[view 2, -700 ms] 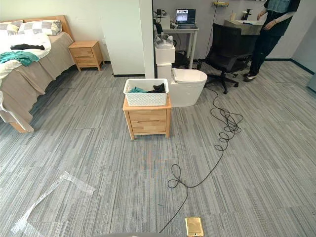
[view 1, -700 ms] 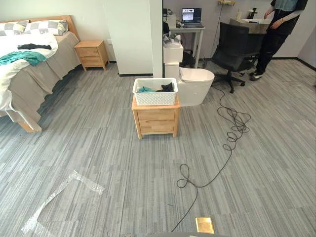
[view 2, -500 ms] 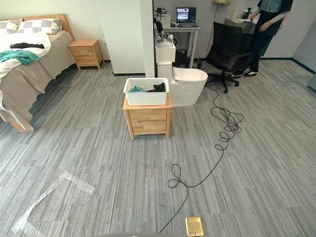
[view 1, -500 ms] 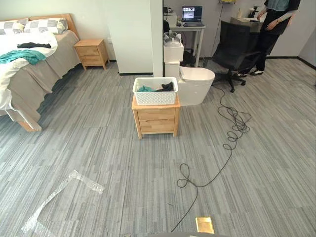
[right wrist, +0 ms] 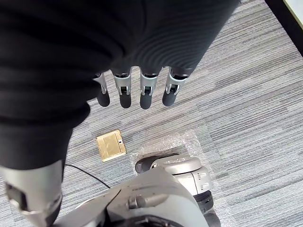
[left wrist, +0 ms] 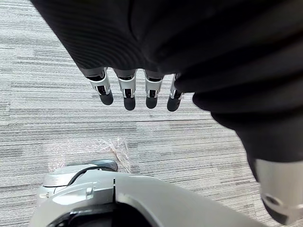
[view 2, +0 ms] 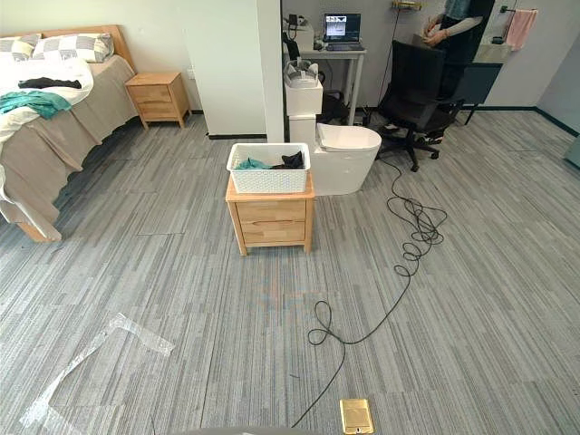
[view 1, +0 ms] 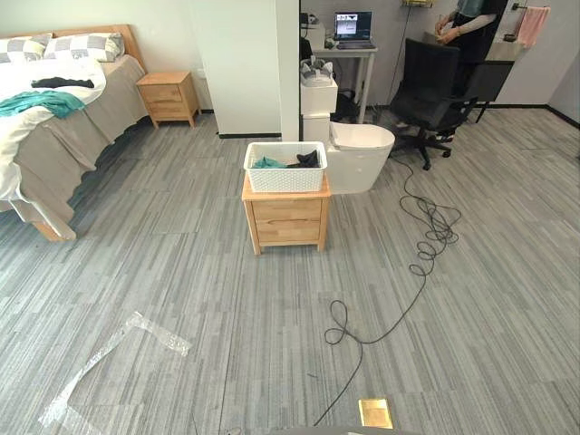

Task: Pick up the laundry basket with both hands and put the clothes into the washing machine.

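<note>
Hands idle, basket not yet reached

Both hands are held open above the floor, left hand [left wrist: 129, 92] and right hand [right wrist: 135, 92], with nothing gripped. The laundry basket [view 1: 285, 177] with its clothes [view 1: 308, 160] is left unmoved on the wooden cabinet [view 1: 286, 220] at twelve o'clock, well apart. Only the person [view 1: 458, 23] at one o'clock is shifted behind the chair [view 1: 426, 86]; the approach is judged pending.

Grey striped carpet floor [view 1: 181, 272] covers the room; a bed [view 1: 63, 154] with checked pillows [view 1: 86, 45] stands at the far left, a wooden nightstand [view 1: 168, 98] beside its head; a white pillar [view 1: 245, 63] rises mid-room; a second wooden cabinet [view 1: 286, 220] stands near a white toilet [view 1: 361, 154]; behind are a black office chair [view 1: 430, 86] and a desk [view 1: 340, 53].
</note>
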Tool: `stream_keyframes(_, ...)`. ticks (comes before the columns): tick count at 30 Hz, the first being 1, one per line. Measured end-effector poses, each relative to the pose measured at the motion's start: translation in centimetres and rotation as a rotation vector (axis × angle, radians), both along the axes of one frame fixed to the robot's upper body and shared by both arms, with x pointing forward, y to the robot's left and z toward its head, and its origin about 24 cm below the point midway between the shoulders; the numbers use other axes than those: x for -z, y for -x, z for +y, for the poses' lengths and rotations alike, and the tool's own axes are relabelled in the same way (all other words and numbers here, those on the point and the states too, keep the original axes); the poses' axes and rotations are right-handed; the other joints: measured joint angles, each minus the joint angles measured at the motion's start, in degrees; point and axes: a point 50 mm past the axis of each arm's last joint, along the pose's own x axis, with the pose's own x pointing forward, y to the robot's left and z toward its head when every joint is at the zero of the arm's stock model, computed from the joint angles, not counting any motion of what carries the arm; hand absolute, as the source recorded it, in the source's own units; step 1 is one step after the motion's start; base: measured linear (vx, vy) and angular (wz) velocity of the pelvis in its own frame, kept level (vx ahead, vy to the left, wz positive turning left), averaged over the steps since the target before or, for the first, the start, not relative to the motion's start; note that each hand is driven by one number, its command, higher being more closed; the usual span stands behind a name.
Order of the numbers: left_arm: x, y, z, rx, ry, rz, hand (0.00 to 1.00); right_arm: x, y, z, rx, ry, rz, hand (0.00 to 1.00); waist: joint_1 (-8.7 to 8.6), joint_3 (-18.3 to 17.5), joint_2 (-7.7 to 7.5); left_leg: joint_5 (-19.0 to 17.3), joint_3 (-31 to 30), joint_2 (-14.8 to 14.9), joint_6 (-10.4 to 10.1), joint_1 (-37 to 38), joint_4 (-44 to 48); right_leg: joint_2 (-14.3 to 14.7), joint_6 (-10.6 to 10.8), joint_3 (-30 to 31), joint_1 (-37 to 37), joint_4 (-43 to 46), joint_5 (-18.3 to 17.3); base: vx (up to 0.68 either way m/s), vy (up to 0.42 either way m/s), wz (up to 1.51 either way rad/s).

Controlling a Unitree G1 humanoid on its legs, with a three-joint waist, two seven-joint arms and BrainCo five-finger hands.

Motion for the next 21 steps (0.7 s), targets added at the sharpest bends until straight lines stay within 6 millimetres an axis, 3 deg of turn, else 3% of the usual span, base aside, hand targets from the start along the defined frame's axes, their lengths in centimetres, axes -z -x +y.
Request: stream_keyframes(21,0.05,0.31,0.12,-0.004,-0.001,0.017,0.00,-0.06,-0.66,-0.13,-0.093,0.006,-0.013,0.00,-0.07,0.2,-0.41,0.0,0.1,0.7,-0.1,-0.1,0.4,0.8,-0.7,0.2,0.0,-0.4,0.5,0.00,0.000,0.00)
